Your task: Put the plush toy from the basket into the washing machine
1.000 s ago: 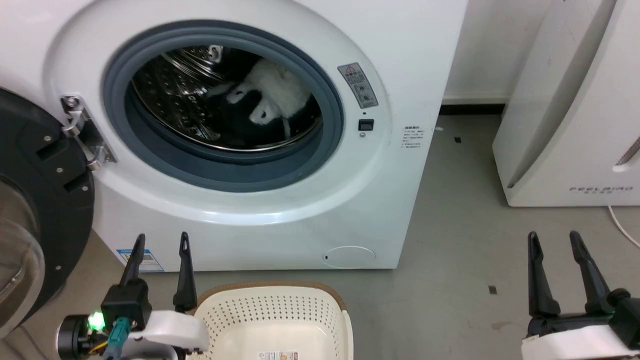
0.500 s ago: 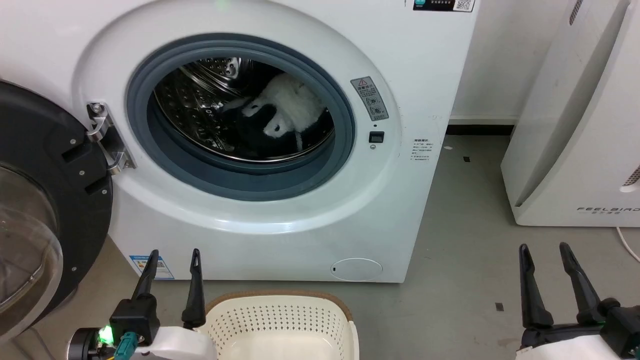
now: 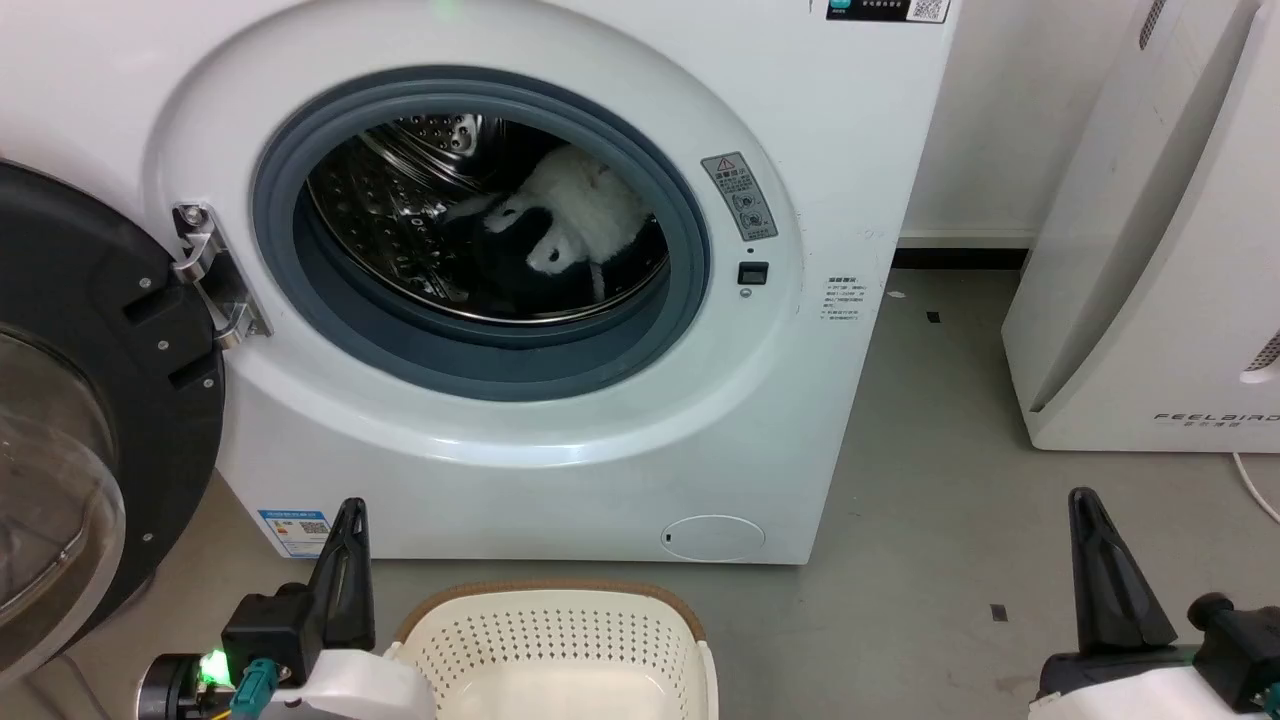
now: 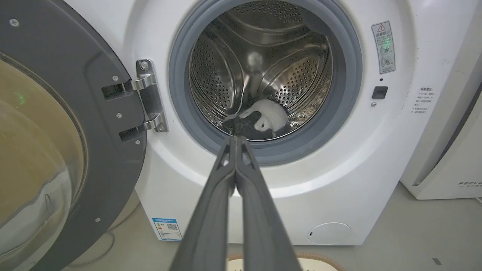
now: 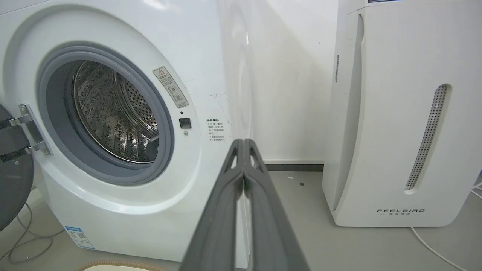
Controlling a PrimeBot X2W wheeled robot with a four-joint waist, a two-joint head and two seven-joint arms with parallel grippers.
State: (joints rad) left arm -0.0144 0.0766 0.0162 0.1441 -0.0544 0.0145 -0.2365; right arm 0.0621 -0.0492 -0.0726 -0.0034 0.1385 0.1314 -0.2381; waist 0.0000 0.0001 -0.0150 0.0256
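Left gripper (image 3: 349,510): the two dark fingers are pressing flat together, clenched on nothing, touching nothing. The tips are pointing up toward the lower front of the washing machine (image 3: 850,150). Its pale forearm is sitting low, just left of the basket (image 3: 548,593), with a green light glowing at the wrist.

Right gripper (image 3: 1086,497): it is likewise clamping shut on air, fingers upright over the grey floor (image 3: 920,480). It is hanging well apart from the machine, forearm at the lower right.

The basket is standing on the floor just before the machine, brown rim and perforated wall showing.

The plush toy (image 3: 578,212) is lying inside the steel drum (image 3: 400,225), toward its right side, white fur and black patches showing through the grey-gasketed porthole. The dark glass door (image 3: 100,330) is hanging open on its hinge to the left. A white FEELBIRD appliance (image 3: 1150,250) is standing on the floor to the machine's right, against the pale wall.
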